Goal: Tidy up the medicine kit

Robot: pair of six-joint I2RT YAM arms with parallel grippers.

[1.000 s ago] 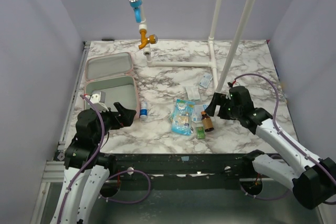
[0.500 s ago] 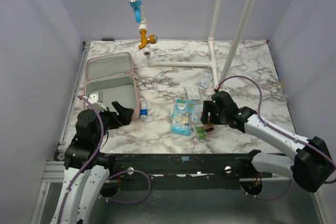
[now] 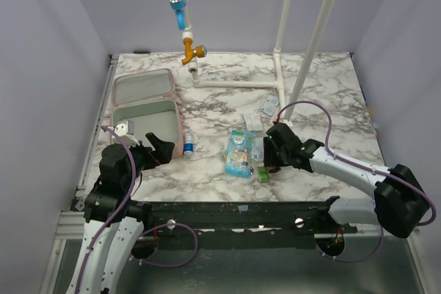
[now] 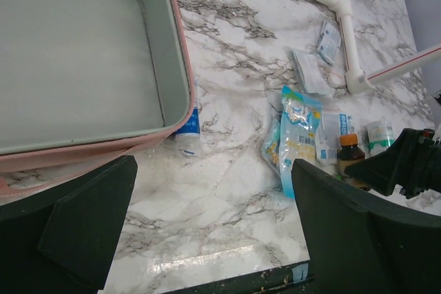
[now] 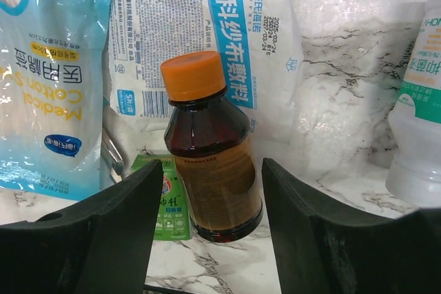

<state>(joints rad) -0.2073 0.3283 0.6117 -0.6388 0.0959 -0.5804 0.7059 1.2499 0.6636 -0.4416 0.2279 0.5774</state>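
The pink medicine kit [image 3: 177,111] lies open at the left, its grey lining bare; the left wrist view shows its near tray [image 4: 173,67]. My left gripper [image 3: 164,149] is open and empty, raised in front of the kit [image 4: 213,239]. My right gripper [image 3: 270,157] is open, its jaws either side of a brown bottle [image 5: 210,149] with an orange cap lying on its side, not touching it. The bottle also shows in the left wrist view [image 4: 349,156]. A blue cotton-swab packet [image 3: 238,153] lies just left of it.
A small white bottle [image 3: 188,148] lies by the kit's right wall. A green box [image 5: 164,204] and a gauze packet [image 5: 207,25] lie beside the brown bottle, a white bottle [image 5: 417,135] to its right. Small sachets [image 3: 269,107] and white pipe posts [image 3: 279,67] stand behind.
My right arm has swung left and lowered, bringing its open jaws around the brown bottle. The left arm has barely moved.
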